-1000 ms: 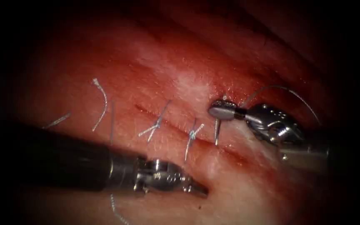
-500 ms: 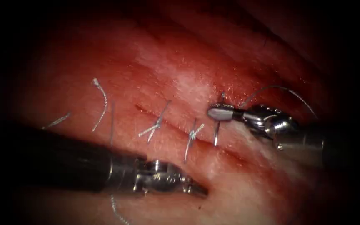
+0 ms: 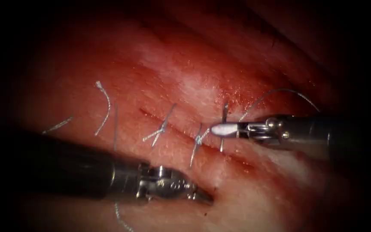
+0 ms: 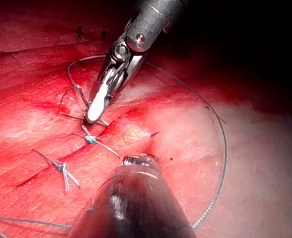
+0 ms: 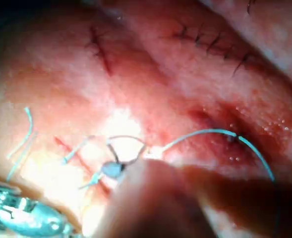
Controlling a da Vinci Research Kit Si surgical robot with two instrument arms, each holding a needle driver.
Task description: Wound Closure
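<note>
My right pincer (image 3: 222, 129) has rolled and dropped toward cut (image 3: 237, 155), pinching needle (image 3: 224, 112) mid-curve, needle across cut, in tissue (image 3: 185, 81). My left pincer (image 3: 202, 197) pressed together, empty, below cut. Left wrist view reveals thread (image 4: 220, 163) looping wide.

Perhaps only darkness at the lit field's edges.

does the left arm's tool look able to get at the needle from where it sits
Probably yes, though not directly. The left tool rests on the tissue below the cut, while the right tool holds the needle and lies across it.
</note>
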